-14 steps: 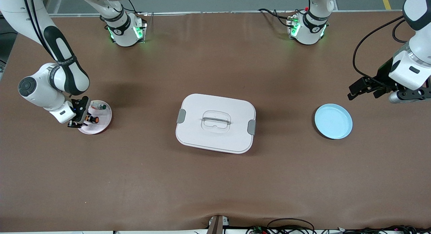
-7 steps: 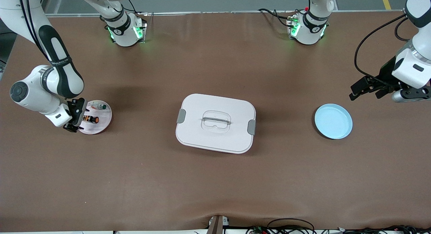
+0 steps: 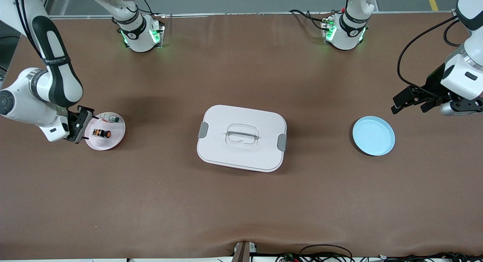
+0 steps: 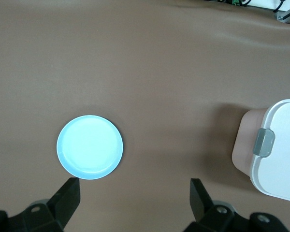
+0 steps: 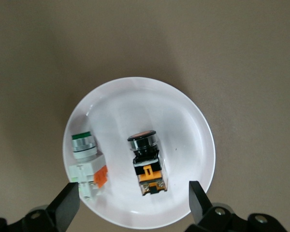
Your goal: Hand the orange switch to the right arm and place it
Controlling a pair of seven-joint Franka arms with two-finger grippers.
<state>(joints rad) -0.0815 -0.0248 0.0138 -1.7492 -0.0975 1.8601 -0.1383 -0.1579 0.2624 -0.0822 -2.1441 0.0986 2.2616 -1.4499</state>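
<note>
The orange switch [image 3: 102, 134] lies on its side in the white plate [image 3: 115, 139] at the right arm's end of the table, a green-capped button [image 3: 112, 119] beside it and farther from the front camera. The right gripper [image 3: 77, 127] hovers over that plate's outer edge, fingers spread and empty. The left gripper [image 3: 409, 100] waits open and empty near the blue plate [image 3: 373, 136], with the lidded white box [image 3: 241, 138] mid-table.
</note>
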